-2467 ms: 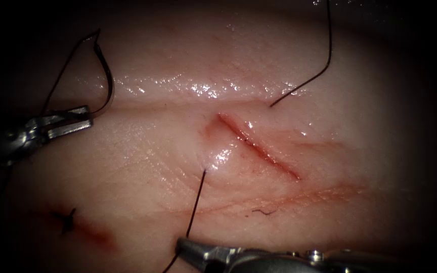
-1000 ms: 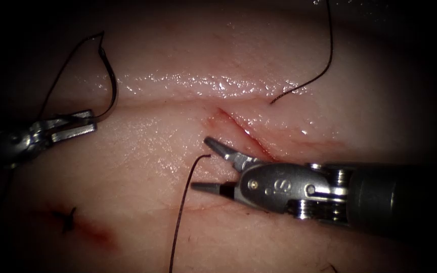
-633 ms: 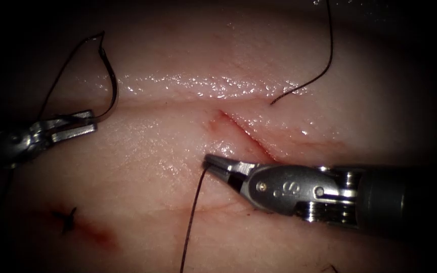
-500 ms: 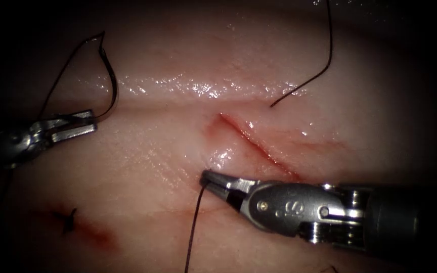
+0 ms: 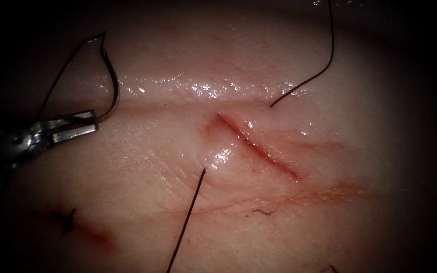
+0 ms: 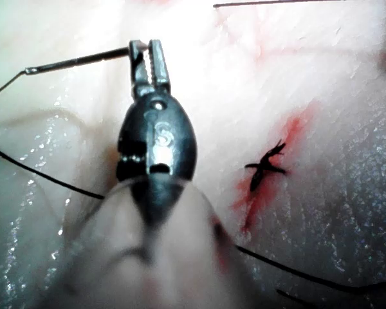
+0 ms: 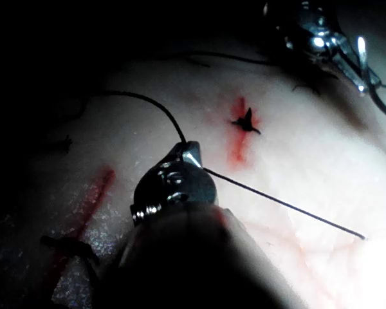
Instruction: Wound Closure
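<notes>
Half a second ago the right tool (image 7: 194, 154) was pinching the thread (image 5: 185, 222) at the spot where it meets the tissue (image 5: 142, 167). It has since drawn back along the strand, away from the cut (image 5: 259, 146). In the right wrist view its jaws look closed on the thread, which runs straight and taut from their tips to that entry point. The free tail on the far side of the cut from this tool has not shortened, so we judge that little or no thread was pulled through. The cut is still unclosed and no knot sits over it.

The left tool (image 5: 95, 122) has not moved. Its jaws are clamped on the needle (image 5: 113, 86) near the end away from the thread. The needle arcs up from the jaws, wholly out of the tissue and well to the left of the cut.

The tissue is wet, glossy and softly ridged, so it will yield and slide under a tip. An older knot (image 5: 67, 220) in red fluid (image 5: 97, 233) lies near the left tool, and a thread scrap (image 5: 261, 211) lies between the cut and the right tool, both out of the way. We see open room around the cut for both tools
</notes>
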Controlling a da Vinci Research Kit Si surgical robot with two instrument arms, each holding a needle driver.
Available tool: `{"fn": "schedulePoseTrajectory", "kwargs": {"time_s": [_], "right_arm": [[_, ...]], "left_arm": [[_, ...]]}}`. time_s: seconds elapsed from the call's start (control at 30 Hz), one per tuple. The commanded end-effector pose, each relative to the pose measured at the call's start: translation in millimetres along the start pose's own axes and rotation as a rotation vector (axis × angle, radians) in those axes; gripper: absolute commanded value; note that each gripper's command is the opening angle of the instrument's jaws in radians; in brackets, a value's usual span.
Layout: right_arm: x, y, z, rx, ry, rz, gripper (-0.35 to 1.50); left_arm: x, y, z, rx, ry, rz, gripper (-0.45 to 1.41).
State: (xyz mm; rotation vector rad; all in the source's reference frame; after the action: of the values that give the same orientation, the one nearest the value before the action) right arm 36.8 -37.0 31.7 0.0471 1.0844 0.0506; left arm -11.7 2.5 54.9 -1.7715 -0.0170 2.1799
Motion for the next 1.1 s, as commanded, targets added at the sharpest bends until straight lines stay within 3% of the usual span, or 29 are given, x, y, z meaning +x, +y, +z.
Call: {"fn": "schedulePoseTrajectory", "kwargs": {"time_s": [0.03, 0.13, 0.17, 0.2, 0.23, 0.27, 0.33, 0.37, 0.63, 0.9, 1.0, 1.1], "right_arm": [[0.6, -1.2, 1.2, 0.014, 0.005, -0.006, -0.35], [0.8, -1.4, 1.5, 0.018, 0.009, -0.007, -0.35], [0.7, -0.7, 1.8, 0.019, 0.011, -0.001, -0.25], [0.6, 0.0, 1.9, 0.017, 0.009, 0.006, 0.22], [0.4, 0.7, 1.8, 0.010, 0.016, 0.011, 0.46], [-0.3, 2.5, 1.4, -0.005, 0.033, 0.024, 0.84], [-0.6, 3.4, 1.2, -0.009, 0.037, 0.031, 0.95], [-1.3, 5.3, 0.6, -0.030, 0.041, 0.048, 1.01], [-4.3, 11.5, -0.8, -0.098, 0.032, 0.055, 1.00], [-9.2, 15.6, 1.3, -0.137, 0.002, 0.052, 0.95], [-11.8, 17.0, 3.2, -0.158, -0.012, 0.042, 0.84], [-13.5, 17.5, 4.1, -0.157, -0.028, 0.031, 0.52]], "left_arm": [[-0.5, 0.3, 0.5, -0.001, 0.000, -0.001, -0.45], [-0.5, 0.3, 0.5, -0.001, 0.000, -0.001, -0.45], [-0.5, 0.3, 0.5, -0.001, 0.000, -0.001, -0.45], [-0.5, 0.3, 0.5, -0.001, 0.000, -0.001, -0.45], [-0.5, 0.3, 0.5, -0.001, 0.000, -0.001, -0.45], [-0.5, 0.3, 0.5, -0.001, 0.000, -0.001, -0.45], [-0.5, 0.3, 0.5, -0.001, 0.000, -0.001, -0.45], [-0.5, 0.3, 0.5, -0.003, -0.002, -0.001, -0.45], [-0.5, 0.3, 0.5, -0.004, -0.002, -0.001, -0.45], [-0.5, 0.3, 0.5, -0.004, -0.001, -0.001, -0.45], [-0.5, 0.4, 0.6, -0.003, -0.001, -0.001, -0.45], [-0.5, 0.4, 0.6, -0.003, -0.001, -0.001, -0.45]]}}
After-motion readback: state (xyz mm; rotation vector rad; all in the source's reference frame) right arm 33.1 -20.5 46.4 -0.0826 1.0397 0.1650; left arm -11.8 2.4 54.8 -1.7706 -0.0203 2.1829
